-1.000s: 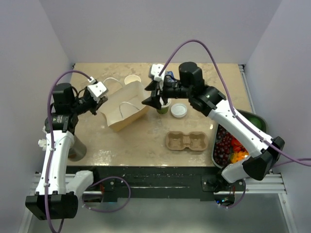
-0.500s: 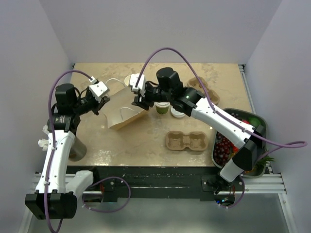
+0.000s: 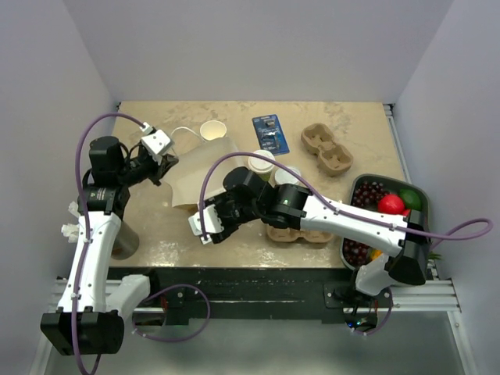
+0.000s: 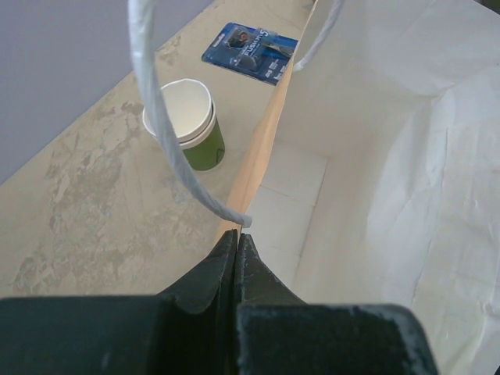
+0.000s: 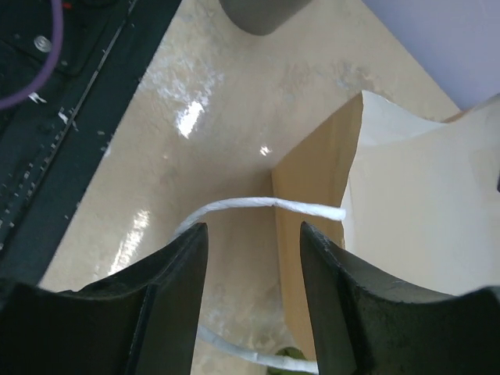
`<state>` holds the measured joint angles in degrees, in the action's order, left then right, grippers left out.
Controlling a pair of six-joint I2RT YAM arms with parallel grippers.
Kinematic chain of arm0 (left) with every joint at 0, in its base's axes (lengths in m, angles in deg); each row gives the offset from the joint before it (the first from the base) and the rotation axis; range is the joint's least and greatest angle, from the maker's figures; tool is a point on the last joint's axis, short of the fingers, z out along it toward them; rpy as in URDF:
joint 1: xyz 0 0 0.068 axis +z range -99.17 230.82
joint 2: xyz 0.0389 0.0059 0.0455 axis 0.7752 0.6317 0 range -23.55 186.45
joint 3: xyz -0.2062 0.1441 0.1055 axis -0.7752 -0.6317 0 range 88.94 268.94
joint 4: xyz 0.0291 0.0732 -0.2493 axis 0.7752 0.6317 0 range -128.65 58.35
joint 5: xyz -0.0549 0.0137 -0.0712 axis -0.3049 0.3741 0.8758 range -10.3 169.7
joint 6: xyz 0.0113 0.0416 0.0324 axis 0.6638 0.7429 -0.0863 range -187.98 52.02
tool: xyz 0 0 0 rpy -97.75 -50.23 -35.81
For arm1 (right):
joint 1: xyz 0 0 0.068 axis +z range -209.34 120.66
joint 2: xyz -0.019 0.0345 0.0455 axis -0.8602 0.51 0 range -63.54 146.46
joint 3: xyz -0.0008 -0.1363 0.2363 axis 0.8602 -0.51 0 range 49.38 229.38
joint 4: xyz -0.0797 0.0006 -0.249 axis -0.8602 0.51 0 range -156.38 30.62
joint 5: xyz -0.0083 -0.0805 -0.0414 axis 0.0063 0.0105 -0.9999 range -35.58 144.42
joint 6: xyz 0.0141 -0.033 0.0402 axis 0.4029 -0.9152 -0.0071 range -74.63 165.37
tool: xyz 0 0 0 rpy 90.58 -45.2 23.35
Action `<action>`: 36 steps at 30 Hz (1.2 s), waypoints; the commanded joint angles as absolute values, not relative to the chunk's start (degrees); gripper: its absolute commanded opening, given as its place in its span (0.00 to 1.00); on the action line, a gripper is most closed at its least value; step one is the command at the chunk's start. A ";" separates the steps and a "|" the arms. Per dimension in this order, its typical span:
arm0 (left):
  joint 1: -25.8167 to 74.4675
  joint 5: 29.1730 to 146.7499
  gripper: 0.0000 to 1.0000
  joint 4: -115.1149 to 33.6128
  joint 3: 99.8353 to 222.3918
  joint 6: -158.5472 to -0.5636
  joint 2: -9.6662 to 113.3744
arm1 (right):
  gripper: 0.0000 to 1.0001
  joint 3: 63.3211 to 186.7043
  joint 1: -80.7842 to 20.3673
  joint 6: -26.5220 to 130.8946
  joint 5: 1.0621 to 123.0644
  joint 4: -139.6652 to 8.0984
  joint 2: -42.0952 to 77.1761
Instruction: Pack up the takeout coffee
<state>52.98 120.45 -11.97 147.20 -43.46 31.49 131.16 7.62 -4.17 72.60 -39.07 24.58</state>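
Left wrist view: left gripper (image 4: 237, 242) is pinched shut on the bag (image 4: 375, 156) rim, white lining showing. Overhead view only: the coffee (image 3: 262, 162) stands on the table at the bag's 3 o'clock, with the right arm crossing just in front of it. Right wrist view: right gripper (image 5: 254, 297) is half open and holds nothing; the bag handle (image 5: 266, 207) lies beyond its tips. A lidless cup (image 3: 212, 130) stands at the bag's 12 o'clock. A carrier (image 3: 312, 230) sits partly under the arm.

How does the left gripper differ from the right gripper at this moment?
The left gripper has its jaws shut on the rim of the paper bag; the right gripper has open jaws and holds nothing. The left gripper is at the bag's left side, the right gripper at its near side, facing a white handle. Both are close to the bag.
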 commanded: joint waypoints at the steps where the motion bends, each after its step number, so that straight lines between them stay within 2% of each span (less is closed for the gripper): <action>1: 52.67 122.50 0.00 -14.65 146.60 -45.56 30.85 | 0.55 129.89 7.29 -12.11 67.87 -38.43 21.10; 7: 52.67 123.56 0.00 -15.01 147.13 -45.57 31.12 | 0.60 131.71 7.46 -9.31 65.50 -39.92 19.26; 11: 52.67 123.91 0.00 -14.65 146.87 -44.95 30.15 | 0.81 134.28 7.37 -6.14 64.88 -43.17 15.40; 14: 52.67 124.43 0.00 -14.83 145.99 -44.69 28.75 | 0.84 135.59 7.37 -2.82 65.94 -42.04 13.72; 17: 52.67 124.26 0.00 -13.87 146.25 -43.55 27.52 | 0.84 139.28 5.54 5.51 65.84 -39.67 13.02; 21: 52.67 123.73 0.00 -13.51 147.39 -42.40 26.20 | 0.80 140.27 -3.93 12.41 67.95 -34.22 9.77; 23: 52.67 124.08 0.00 -13.25 148.26 -41.35 26.11 | 0.77 138.33 -8.33 9.36 71.10 -29.41 8.10; 26: 52.67 125.58 0.00 -11.41 150.02 -38.89 27.24 | 0.74 133.24 -20.53 4.00 77.25 -24.48 5.81; 29: 52.67 125.58 0.00 -9.47 151.34 -36.95 28.39 | 0.72 126.48 -26.26 1.52 81.20 -21.99 5.10; 33: 52.67 125.23 0.00 -6.49 152.05 -35.64 28.39 | 0.73 114.98 -28.66 -3.04 84.73 -22.96 5.27; 36: 52.67 124.62 0.00 -2.18 151.61 -30.63 27.34 | 0.70 111.09 -29.45 -7.44 85.45 -22.96 7.29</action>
